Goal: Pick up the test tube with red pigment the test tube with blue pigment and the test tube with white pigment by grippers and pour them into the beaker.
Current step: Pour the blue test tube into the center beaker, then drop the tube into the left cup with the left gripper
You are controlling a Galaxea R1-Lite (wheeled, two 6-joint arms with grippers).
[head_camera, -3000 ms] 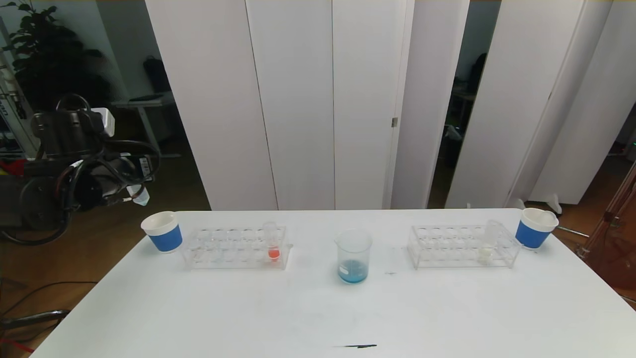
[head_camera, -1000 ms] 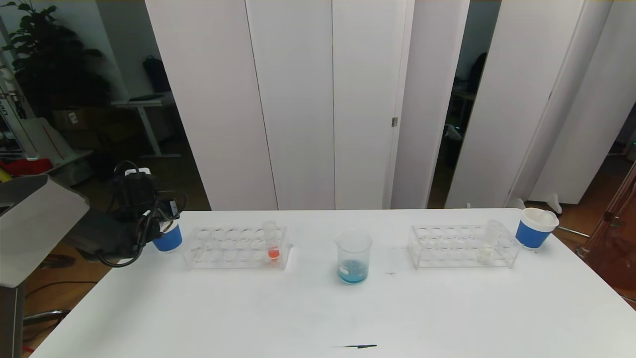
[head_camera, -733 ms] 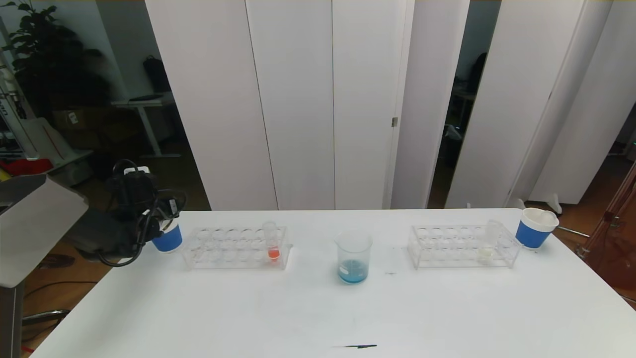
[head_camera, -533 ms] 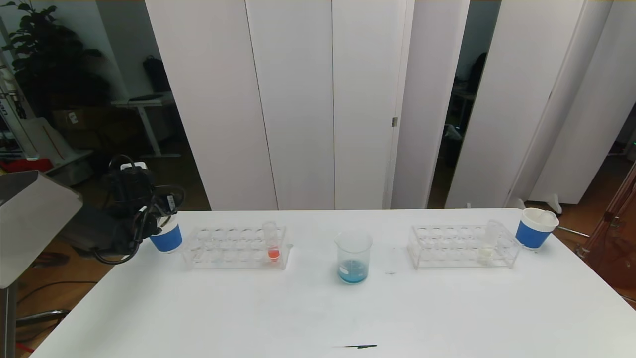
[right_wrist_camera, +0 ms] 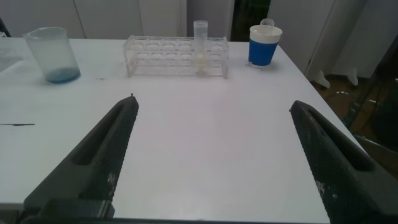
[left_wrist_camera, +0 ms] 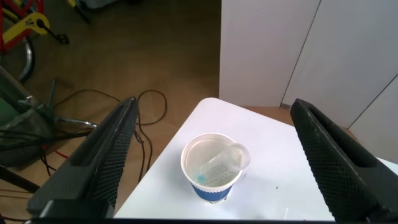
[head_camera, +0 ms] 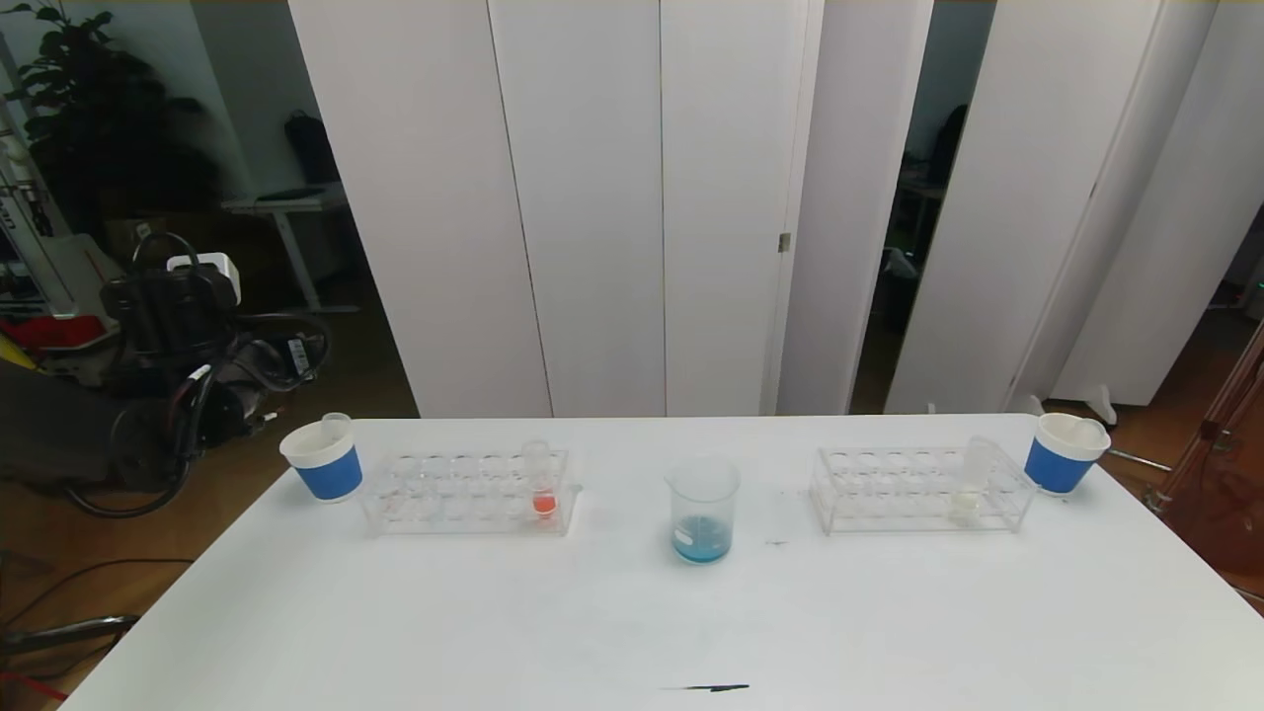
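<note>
beaker (head_camera: 702, 509) flanked by left rack (head_camera: 470, 491), right rack (head_camera: 921, 487), open table (head_camera: 632, 632) in front

On the white counter (head_camera: 632, 622) the beaker (head_camera: 702, 510), blue liquid at its bottom, stands centre. The left rack (head_camera: 466, 491) holds a red tube (head_camera: 540, 478); the right rack (head_camera: 920, 489) holds the test tube with white pigment (head_camera: 973, 479). A blue-banded cup (head_camera: 321, 459) far left contains an emptied tube (head_camera: 336, 427); another cup (head_camera: 1062, 451) stands far right.
</note>
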